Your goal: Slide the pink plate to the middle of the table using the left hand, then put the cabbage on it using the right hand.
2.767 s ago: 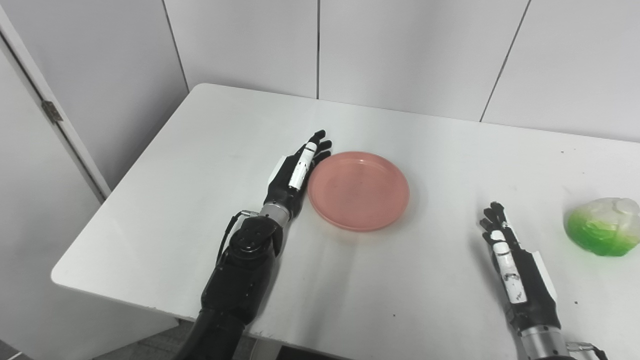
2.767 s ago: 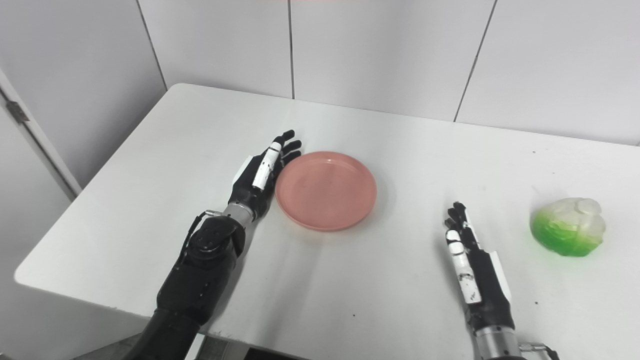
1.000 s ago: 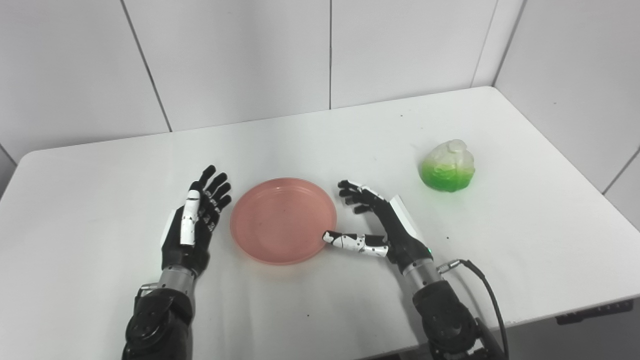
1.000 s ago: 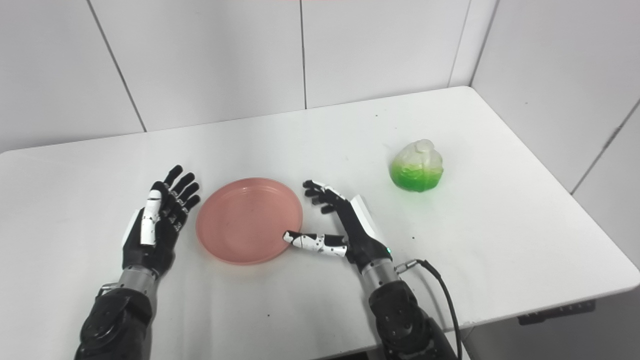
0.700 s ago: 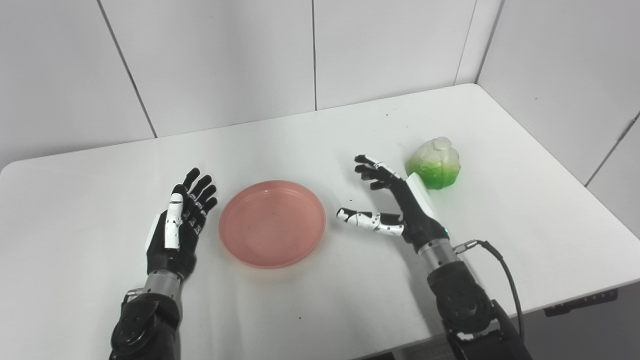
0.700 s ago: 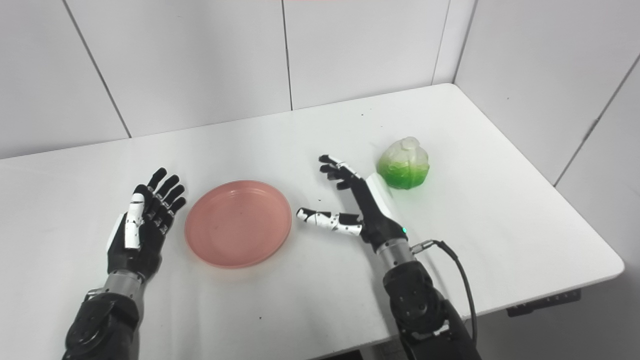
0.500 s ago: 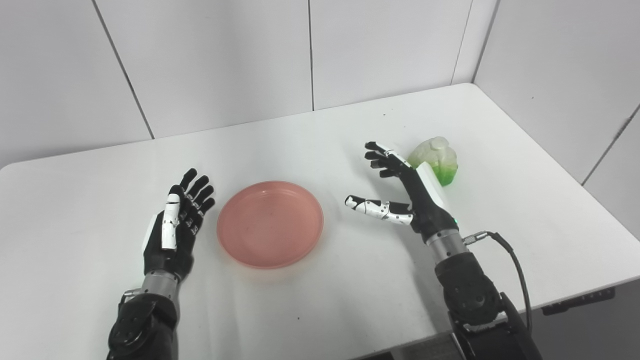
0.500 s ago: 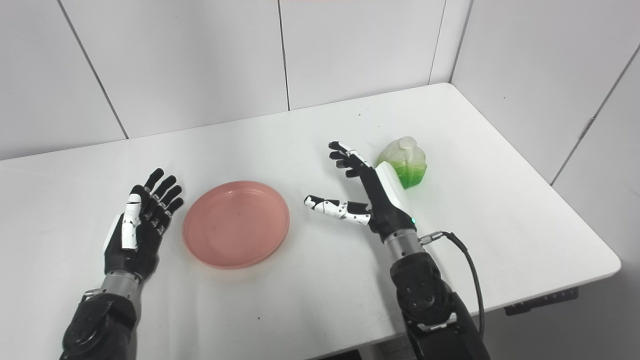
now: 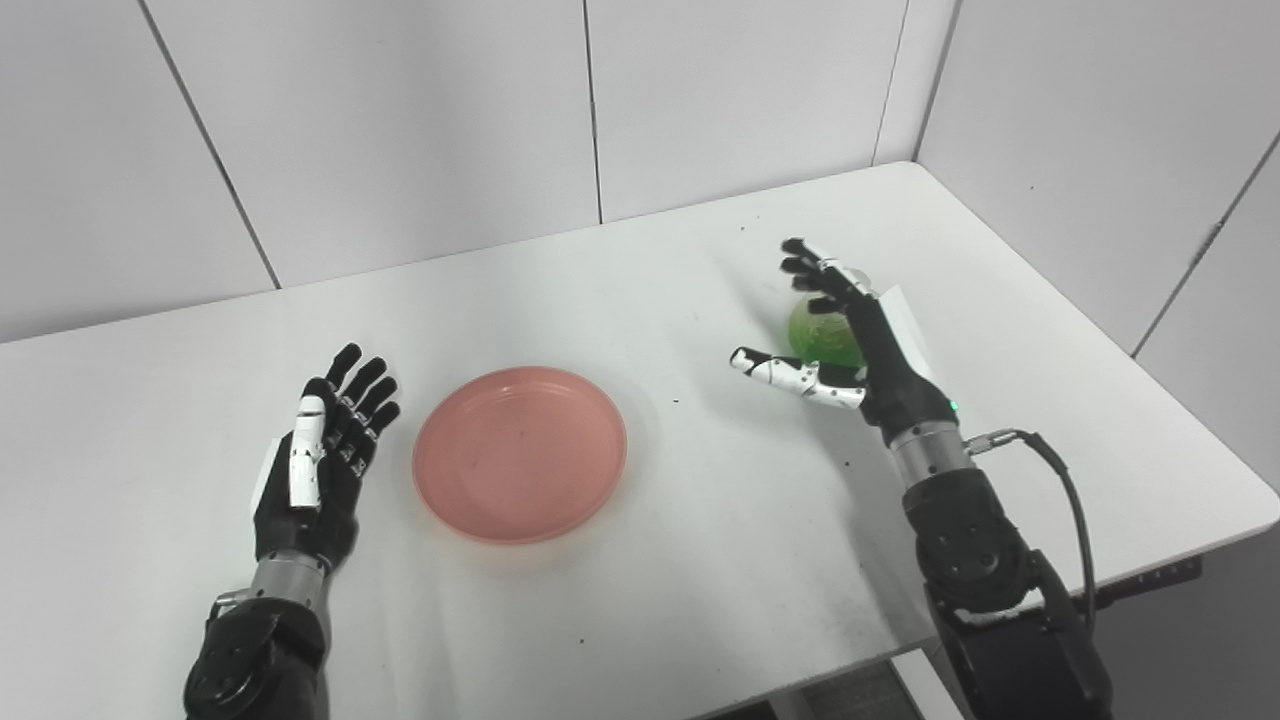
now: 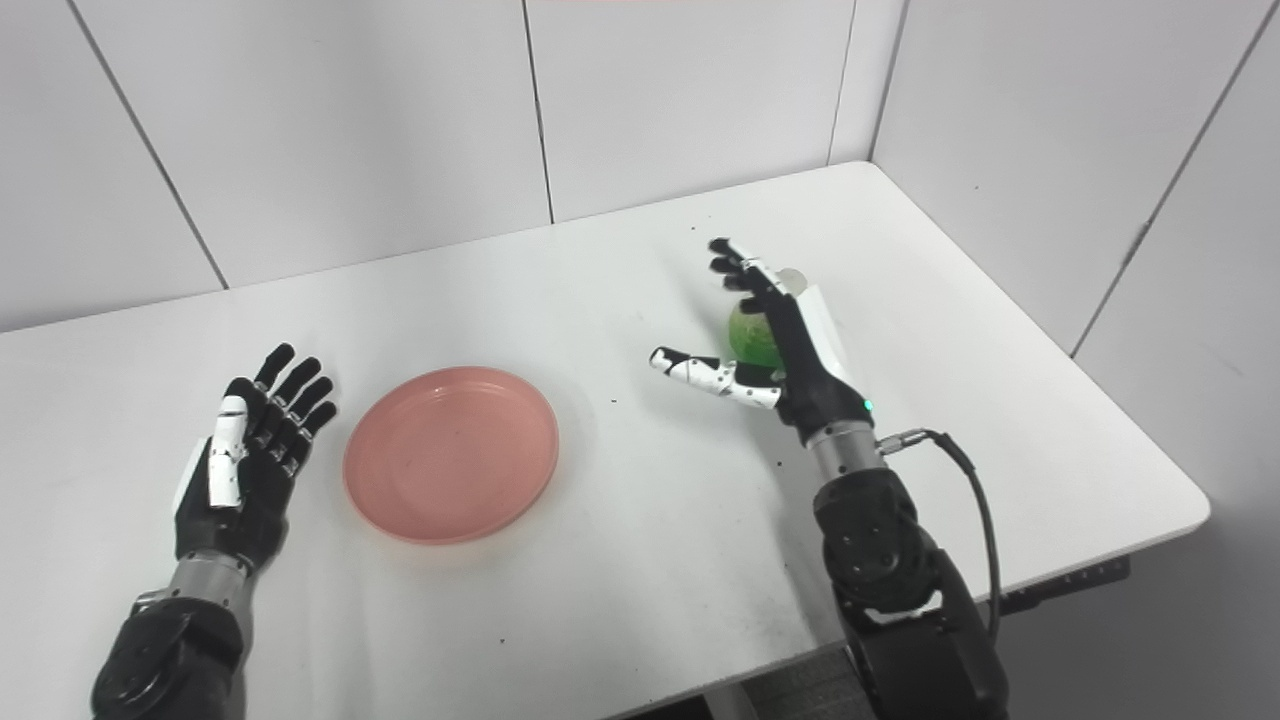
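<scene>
The pink plate [image 9: 520,452] lies flat on the white table [image 9: 620,260], a little left of the middle. My left hand [image 9: 320,462] rests open on the table just left of the plate, apart from its rim. The green cabbage [image 9: 822,337] sits at the right. My right hand [image 9: 860,340] is open in front of it and hides most of it. Its fingers are spread above the cabbage and its thumb points left. I cannot tell whether the hand touches the cabbage.
White wall panels stand behind the table and along its right side. The table's right edge and front right corner [image 10: 1190,510] are near my right arm. A black cable [image 9: 1060,480] loops off the right wrist.
The camera has swung toward the right. My right hand has moved from beside the plate up and to the right, over to the cabbage. The left hand has drawn slightly back from the plate.
</scene>
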`<state>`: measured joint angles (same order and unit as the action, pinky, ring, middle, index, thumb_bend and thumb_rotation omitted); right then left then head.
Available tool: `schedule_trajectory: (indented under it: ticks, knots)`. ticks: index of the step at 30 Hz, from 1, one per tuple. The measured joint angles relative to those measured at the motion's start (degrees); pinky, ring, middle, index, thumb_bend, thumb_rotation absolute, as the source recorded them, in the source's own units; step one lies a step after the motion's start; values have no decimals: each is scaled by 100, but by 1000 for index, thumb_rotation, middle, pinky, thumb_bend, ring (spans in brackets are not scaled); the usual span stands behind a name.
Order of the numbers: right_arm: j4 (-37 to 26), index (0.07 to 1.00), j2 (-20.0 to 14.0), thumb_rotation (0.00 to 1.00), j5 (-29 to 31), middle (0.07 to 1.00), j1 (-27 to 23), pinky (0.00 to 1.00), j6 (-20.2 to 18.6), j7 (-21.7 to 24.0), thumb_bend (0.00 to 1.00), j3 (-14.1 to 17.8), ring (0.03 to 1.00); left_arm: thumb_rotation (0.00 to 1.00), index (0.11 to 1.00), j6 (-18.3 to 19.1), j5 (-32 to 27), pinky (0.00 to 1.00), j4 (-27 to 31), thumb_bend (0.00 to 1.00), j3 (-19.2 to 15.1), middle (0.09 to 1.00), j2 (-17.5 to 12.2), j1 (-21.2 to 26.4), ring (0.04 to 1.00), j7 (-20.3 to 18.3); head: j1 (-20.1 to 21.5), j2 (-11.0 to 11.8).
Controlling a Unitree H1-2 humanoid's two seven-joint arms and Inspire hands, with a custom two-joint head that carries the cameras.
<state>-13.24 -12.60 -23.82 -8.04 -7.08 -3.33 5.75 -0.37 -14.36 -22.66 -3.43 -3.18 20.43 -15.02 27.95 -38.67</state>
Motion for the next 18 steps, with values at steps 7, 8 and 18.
schedule_trajectory:
  ticks: [7,8,18]
  knots:
    - [-92,916,11,439,66,899,-28,850,12,-196,988,207,887,1000,908,-31,3,916,-48,500,3,913,-29,29,911,-44,61,0]
    - [-92,916,5,438,77,899,-28,851,18,-211,988,227,888,1000,907,-32,4,915,-51,500,3,912,-30,30,910,-44,62,0]
    - [74,925,-235,441,109,906,-25,850,128,-396,997,398,896,1000,907,-52,1,911,-124,503,-22,913,-54,69,908,-71,79,0]
